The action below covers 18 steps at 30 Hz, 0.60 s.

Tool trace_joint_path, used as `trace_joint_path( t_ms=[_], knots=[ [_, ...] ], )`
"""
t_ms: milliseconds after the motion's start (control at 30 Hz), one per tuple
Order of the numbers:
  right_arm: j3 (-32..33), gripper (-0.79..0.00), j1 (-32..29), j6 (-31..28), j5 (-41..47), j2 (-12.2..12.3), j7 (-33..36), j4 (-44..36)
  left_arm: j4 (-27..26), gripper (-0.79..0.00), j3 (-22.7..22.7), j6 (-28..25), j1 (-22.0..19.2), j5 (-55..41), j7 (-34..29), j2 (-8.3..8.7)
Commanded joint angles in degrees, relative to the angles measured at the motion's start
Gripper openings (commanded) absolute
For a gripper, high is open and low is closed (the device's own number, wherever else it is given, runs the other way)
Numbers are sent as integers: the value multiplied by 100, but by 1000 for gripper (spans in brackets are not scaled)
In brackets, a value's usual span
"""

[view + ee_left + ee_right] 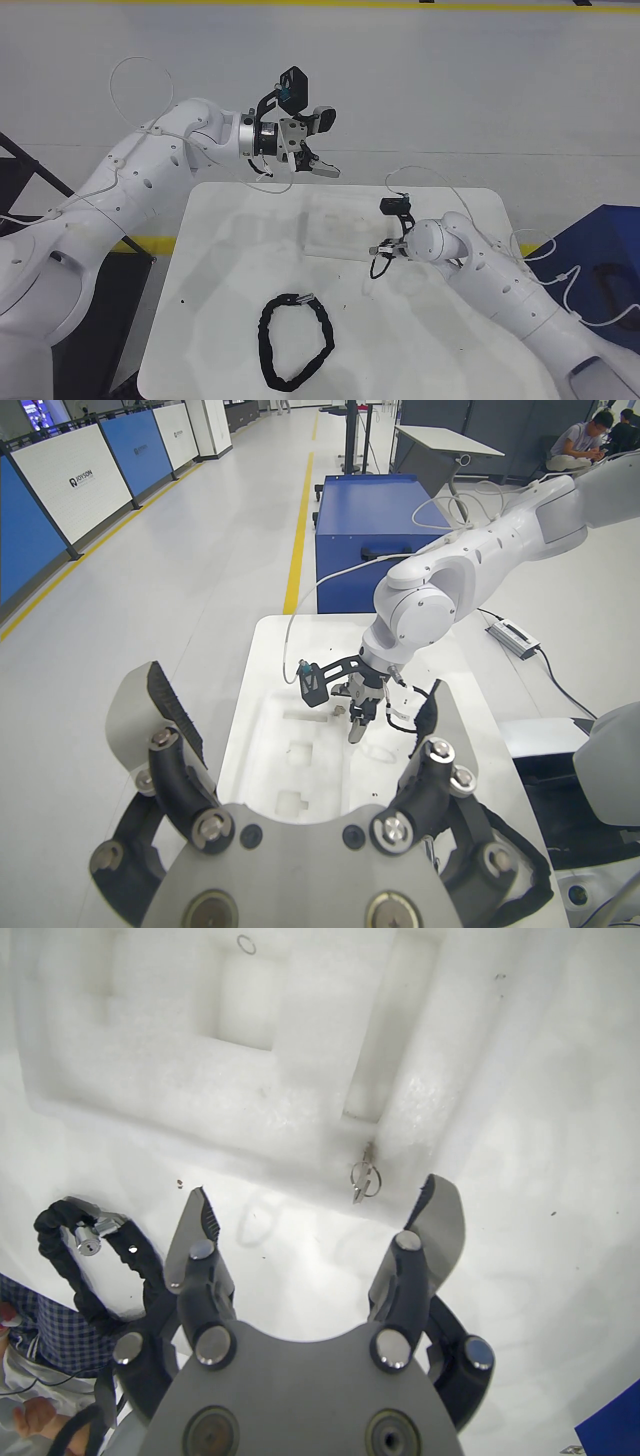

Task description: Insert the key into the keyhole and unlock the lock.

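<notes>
1. A white table (220, 260) has rounded corners and a few dark specks (500, 976)
2. A white foam tray (335, 225) lies on the table's far half, with rectangular recesses cut into it
3. A small metal ring (246, 944) lies on the foam tray just beside a square recess
4. A blue cabinet (370, 515) with a black handle stands on the floor just past one table end
5. A yellow line (300, 525) runs along the floor beside the cabinet
6. A grey power brick (512, 639) with a black cable rests near the table
7. Blue and white partition panels (90, 485) stand in a row, well apart from the table
</notes>
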Motion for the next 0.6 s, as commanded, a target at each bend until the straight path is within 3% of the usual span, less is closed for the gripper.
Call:
trace_joint_path(
  t_ms=[0,200,567],
  knots=[
    [-16,-394,26,79,-90,-21,25,22,0,0,0,0,0,-1,0,0],
    [-22,-449,67,347,-286,-78,177,55,0,0,0,0,0,-1,0,0],
    [46,-533,5,321,-236,-196,137,310,0,0,0,0,0,-1,0,0]
  ],
)
